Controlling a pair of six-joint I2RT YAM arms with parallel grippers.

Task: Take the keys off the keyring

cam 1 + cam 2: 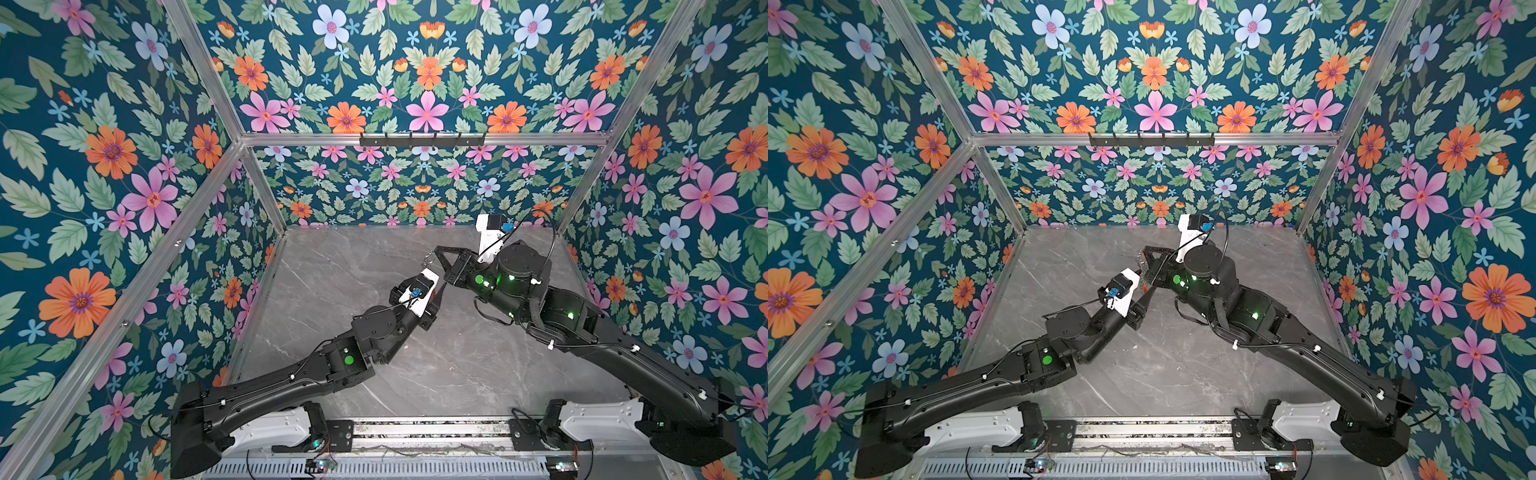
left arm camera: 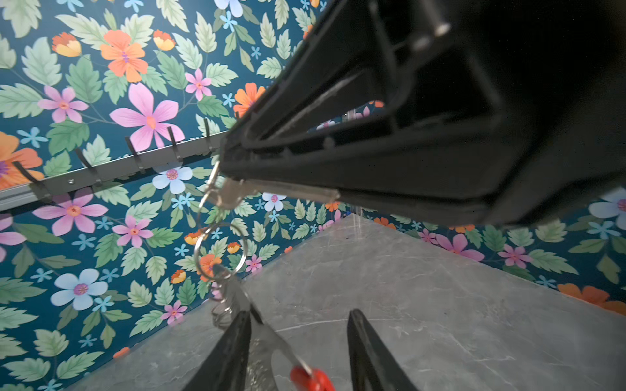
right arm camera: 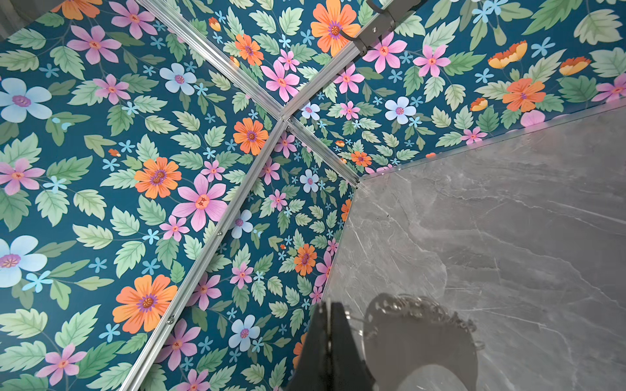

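- Closest to the left wrist camera, my left gripper (image 2: 298, 314) had its jaws about half apart. The keyring (image 2: 237, 294) hung between them, up off the grey table (image 2: 440, 304).
- The flat plate lay against one finger (image 2: 230, 352). The other finger (image 2: 369, 355) stood a little away from the part I could see.
- The keyring's long way ran straight out from between those fingers. Its red strip (image 2: 310, 379) sat at the back, near the camera. Its thin end pointed away, toward the right gripper (image 2: 225, 159).
- A round wire ring (image 2: 195, 252) hung on that thin end, and small silver loops (image 2: 222, 311) stuck out along one edge.
- Just past the ring, the key (image 2: 230, 199) hung right under the tip of the right gripper. Those jaws were shut tight and pinched the key by its little loop (image 2: 212, 177).
- The key was too small and blurry for me to tell which way it pointed.
- In both top views the two grippers met over the far middle of the table. The keyring (image 1: 1143, 272) ran from the left gripper toward the back wall (image 1: 1154, 178).
- From the right wrist camera, the keyring (image 3: 420, 338) was a blurry grey shape just beside the shut fingers (image 3: 338, 345).
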